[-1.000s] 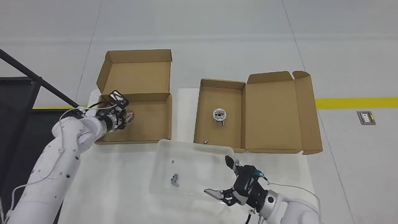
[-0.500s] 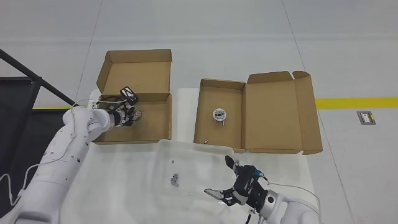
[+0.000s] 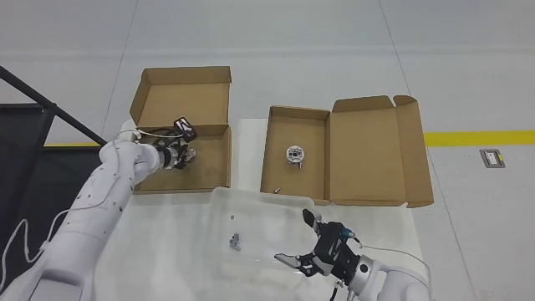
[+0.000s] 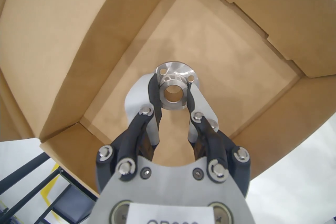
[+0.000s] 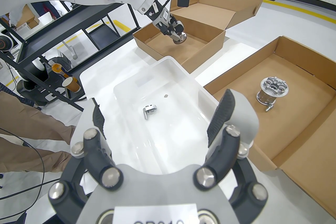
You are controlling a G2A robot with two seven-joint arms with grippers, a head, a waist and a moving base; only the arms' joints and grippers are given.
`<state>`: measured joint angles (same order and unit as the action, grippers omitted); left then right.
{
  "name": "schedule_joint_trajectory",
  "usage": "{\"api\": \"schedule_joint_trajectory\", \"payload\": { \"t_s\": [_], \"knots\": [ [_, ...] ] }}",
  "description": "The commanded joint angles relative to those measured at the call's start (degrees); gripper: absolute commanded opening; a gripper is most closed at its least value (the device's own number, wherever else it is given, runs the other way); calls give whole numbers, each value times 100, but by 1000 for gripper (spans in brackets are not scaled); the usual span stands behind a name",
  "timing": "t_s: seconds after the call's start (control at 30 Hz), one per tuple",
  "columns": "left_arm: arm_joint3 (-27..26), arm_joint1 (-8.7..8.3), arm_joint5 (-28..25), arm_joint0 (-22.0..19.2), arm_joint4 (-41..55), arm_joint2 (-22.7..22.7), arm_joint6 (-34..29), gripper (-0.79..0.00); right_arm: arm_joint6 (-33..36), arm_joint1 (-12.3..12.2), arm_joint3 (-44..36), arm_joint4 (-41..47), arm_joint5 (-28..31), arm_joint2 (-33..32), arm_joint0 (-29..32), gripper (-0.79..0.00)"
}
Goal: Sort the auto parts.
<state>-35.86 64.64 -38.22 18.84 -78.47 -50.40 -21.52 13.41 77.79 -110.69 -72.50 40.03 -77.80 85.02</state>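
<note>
From above, take the clear bin (image 3: pixel 219 217) as your marker. The left box (image 3: pixel 209 167) lies just past the bin's far left corner. Your left gripper (image 3: pixel 185 156) hangs over that box's floor, near the middle. The right box (image 3: pixel 280 138) lies just past the bin's far right corner. A round part (image 3: pixel 293 154) stands in it, and a small bolt (image 3: pixel 275 190) lies closer to the bin. A bracket (image 3: pixel 235 241) lies on the bin's floor, left of centre. Your right gripper (image 3: pixel 295 237) sits over the bin's near right part with its jaws spread wide and nothing between them.

On the left wrist view, your left gripper (image 4: pixel 172 93) has its jaws pinching a metal flange (image 4: pixel 174 72) by the hub. The flange's disc faces the floor of the left box (image 4: pixel 223 51). The disc does not touch the cardboard.

On the right wrist view, the fingers of your right gripper (image 5: pixel 162 105) stand well apart above the bin (image 5: pixel 202 91). The bracket (image 5: pixel 149 110) lies between them, lower down on the bin's floor. Beyond the bin, the left gripper (image 5: pixel 178 37) holds the flange (image 5: pixel 181 39) low over the left box (image 5: pixel 210 46). Beside the bin, the round part (image 5: pixel 273 91) stands upright in the right box (image 5: pixel 302 114), with the bolt (image 5: pixel 269 107) just beside its base.
</note>
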Motion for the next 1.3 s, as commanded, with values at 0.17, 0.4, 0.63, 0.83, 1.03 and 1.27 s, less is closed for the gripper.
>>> {"api": "schedule_joint_trajectory", "payload": {
  "t_s": [0.17,0.4,0.63,0.83,1.03,1.27],
  "knots": [
    [200,114,-25,-101,-9,108,-87,-597,0,0,0,0,0,-1,1,0],
    [399,205,-8,-160,38,151,-81,-563,0,0,0,0,0,-1,1,0],
    [532,232,-114,-216,111,100,-2,-453,0,0,0,0,0,-1,1,0],
    [229,133,-374,-210,158,-87,139,-428,0,0,0,0,0,-1,1,0],
    [-879,-121,-965,116,212,-465,-65,-339,0,0,0,0,0,-1,1,0],
    [-2932,-535,-1292,1204,975,-1458,-772,-422,0,0,0,0,0,-1,1,0]
  ]
}}
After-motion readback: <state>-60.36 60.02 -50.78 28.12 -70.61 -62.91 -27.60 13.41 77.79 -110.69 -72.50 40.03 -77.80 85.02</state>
